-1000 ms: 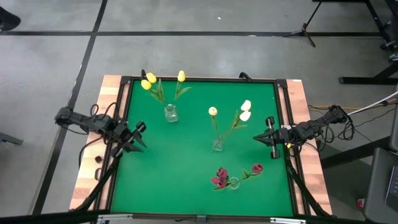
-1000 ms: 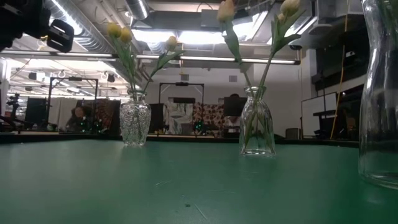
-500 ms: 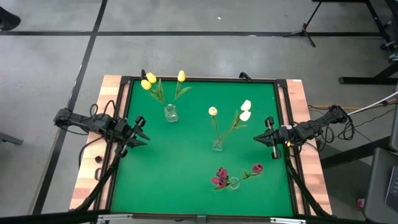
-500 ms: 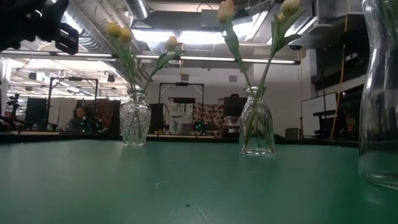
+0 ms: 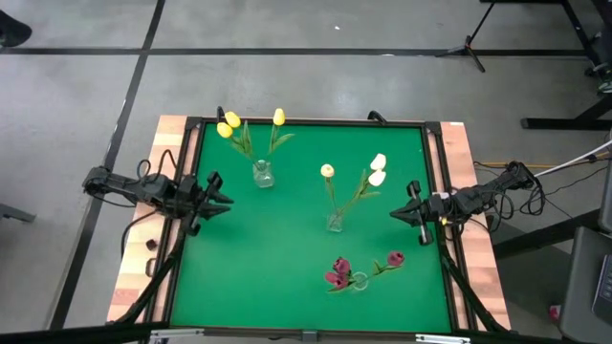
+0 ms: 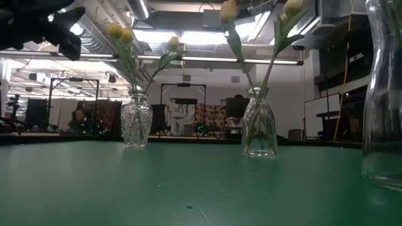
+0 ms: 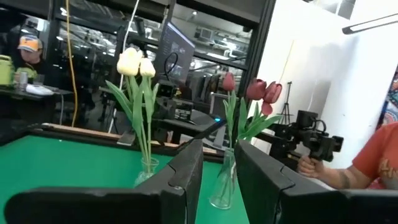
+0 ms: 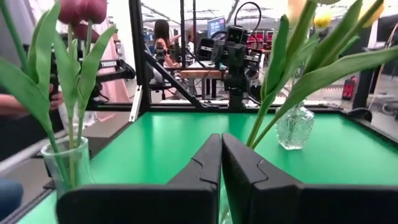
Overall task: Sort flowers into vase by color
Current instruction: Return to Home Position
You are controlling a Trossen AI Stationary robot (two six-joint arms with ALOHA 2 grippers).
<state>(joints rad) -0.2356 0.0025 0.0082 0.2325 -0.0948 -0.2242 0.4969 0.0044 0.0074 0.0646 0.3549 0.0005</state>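
A: Left claw [image 5: 218,194], where is it?

B: I see it over the mat [image 5: 277,258] at the left edge, just inside the frame [image 5: 306,121]. Fingers [image 7: 186,183] a little apart; the wrist cam shows a slit btwn them.

A: And the right claw [image 5: 396,212]?

B: Over the right edge, tips pressed together, pointing in twd the mid vase [image 5: 334,222]. Near it, not touching.

A: Flowers?

B: Three yellow tulips [image 5: 229,125] stand in the back vase [image 5: 262,175], near the far edge. The mid vase holds three white tulips [image 5: 378,169]. Red tulips [image 5: 338,273] are in the front vase [image 5: 360,281], near the front edge.

A: Room to move?

B: On the left I've got bare green from the claw across to the back and mid vases, and thru the front-left corner. It's tighter on the right: that claw is near the white tulips' leaves, and a leaning red head [image 5: 395,258] hangs out twd its side. On the low cam the left claw shows dark, high above the mat.
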